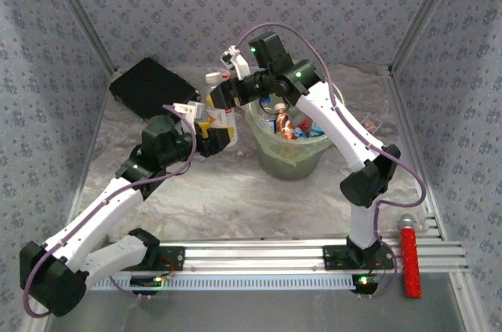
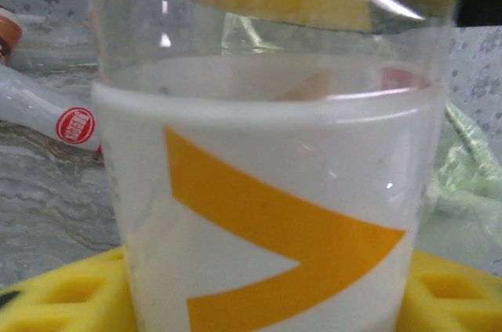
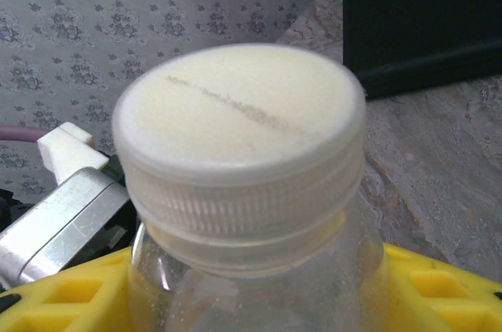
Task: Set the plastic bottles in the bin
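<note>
I see the bin [image 1: 292,161] standing mid-table, a little right of centre, with several bottles [image 1: 286,124] inside it. Just left of the bin, one bottle [image 1: 223,118] sits between the fingers of the left gripper [image 1: 210,134], on its near side, and the right gripper [image 1: 227,96], on its far side. A second bottle [image 2: 43,104] lies on the table [image 1: 235,191] behind it. The case [image 1: 149,87] lies at the far left. A tool [image 1: 409,257] lies at the near right.
</note>
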Motion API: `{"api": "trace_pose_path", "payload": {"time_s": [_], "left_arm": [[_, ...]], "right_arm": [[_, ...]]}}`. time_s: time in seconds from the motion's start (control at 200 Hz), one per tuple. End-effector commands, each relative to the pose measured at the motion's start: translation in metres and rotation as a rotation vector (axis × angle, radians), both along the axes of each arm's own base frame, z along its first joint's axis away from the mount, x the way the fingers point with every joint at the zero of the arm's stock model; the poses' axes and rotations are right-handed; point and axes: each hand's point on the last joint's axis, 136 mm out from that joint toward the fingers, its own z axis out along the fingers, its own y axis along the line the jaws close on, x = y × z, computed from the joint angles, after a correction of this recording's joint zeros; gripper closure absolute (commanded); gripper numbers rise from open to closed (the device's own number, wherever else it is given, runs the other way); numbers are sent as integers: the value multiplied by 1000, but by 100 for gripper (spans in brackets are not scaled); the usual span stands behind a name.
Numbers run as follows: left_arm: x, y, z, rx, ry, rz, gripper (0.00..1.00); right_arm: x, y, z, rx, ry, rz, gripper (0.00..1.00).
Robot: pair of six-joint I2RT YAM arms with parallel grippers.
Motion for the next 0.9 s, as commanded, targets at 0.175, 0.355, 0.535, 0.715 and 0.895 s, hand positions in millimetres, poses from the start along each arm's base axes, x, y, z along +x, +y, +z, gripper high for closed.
{"api": "trace_pose_path", "payload": {"time_s": [0.175,0.355,0.535,0.715,0.895], "left_arm": [[-1,9,-1,27,-16,42,0],[2,17,-20,64,30,88,0],[7,22,-33,92,71,124,0],[11,22,-45,107,111,137,1],[14,20,-56,117,148,140,2]], "right_arm": [[2,-29,80,90,-189,-46,51],[13,-80,109,59,-288,-205,51],[36,-150,99,-70,-324,-415,53],[56,-204,66,-187,-262,-555,53],[59,-213,32,-287,-202,-569,54]]}}
